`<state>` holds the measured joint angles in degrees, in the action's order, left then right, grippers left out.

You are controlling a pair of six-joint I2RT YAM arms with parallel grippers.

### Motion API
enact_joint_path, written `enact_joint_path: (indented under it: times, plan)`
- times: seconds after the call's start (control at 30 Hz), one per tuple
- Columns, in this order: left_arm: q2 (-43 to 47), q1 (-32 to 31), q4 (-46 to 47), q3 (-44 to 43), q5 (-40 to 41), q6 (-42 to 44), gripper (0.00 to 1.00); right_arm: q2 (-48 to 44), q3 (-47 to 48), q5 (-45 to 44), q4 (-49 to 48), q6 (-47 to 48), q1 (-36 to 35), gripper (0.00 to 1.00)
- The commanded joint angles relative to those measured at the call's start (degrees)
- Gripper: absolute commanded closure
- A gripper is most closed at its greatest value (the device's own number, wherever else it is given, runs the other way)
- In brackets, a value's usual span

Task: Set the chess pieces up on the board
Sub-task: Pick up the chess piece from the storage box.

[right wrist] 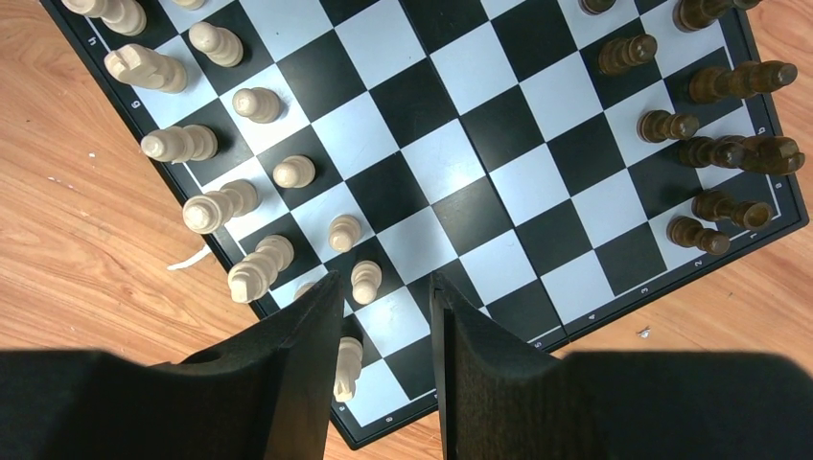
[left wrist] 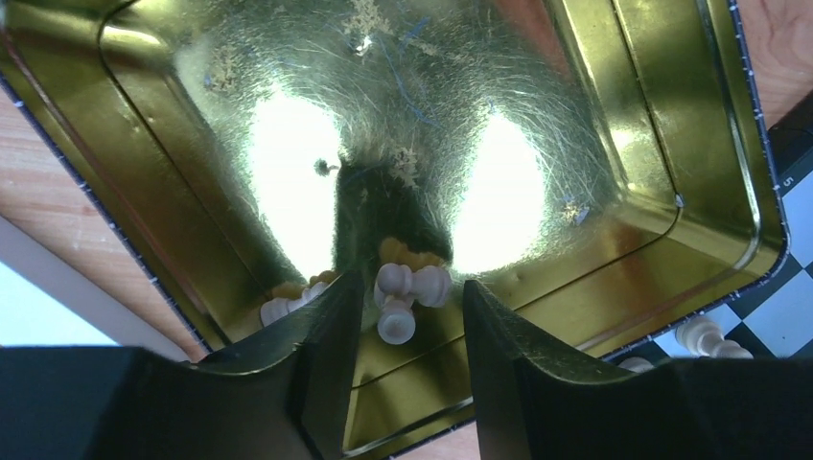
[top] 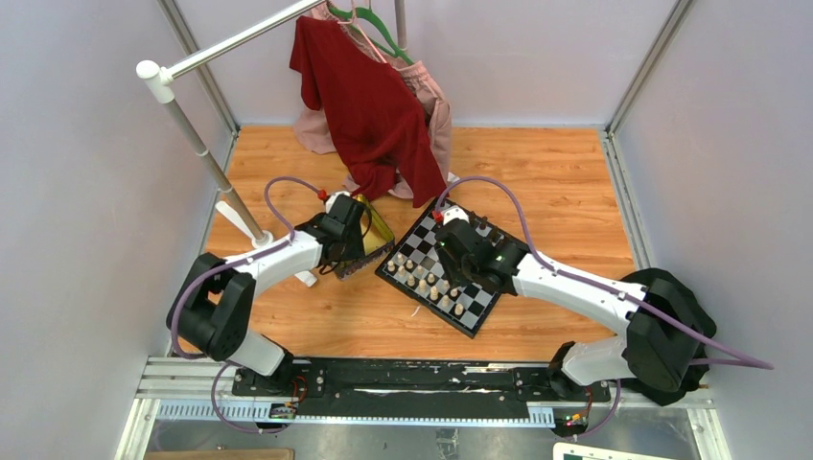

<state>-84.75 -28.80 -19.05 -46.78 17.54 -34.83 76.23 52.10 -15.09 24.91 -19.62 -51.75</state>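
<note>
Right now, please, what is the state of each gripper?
Left gripper: open, holding nothing, over the gold tin.
Right gripper: open, holding nothing, over the board.

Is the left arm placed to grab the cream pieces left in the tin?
Probably yes: its fingers hang open over a cream piece lying in the tin, nothing covering it, though the tin's wall is close.

Top camera: high behind the near edge, facing down over the whole table, distant. Left wrist camera: looks past the left gripper into the tin, very close. Right wrist camera: looks down past the right gripper onto the board, close. All three views share the board; the top and left wrist views share the tin
</note>
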Motion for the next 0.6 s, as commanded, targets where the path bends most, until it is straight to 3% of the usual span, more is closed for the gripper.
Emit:
enact_joint_path:
  times: [0.0, 0.37, 0.57]
  plan:
    - [-1.50, 0.67, 2.52, 0.82, -0.87, -0.67, 0.56, -1.86, -0.46, -1.67, 1.55, 0.75, -0.53, 0.58]
    - [0.69, 0.84, 1.52, 0.73, -0.65, -0.81, 0.83, -2.20, -0.95, -1.87, 1.07, 0.61, -0.46, 0.58]
    - [3.17, 1.10, -0.12, -1.83, 0.43, -0.44, 0.87, -2.14, -0.60, -1.93, 0.72, 0.96, -0.46, 0.58]
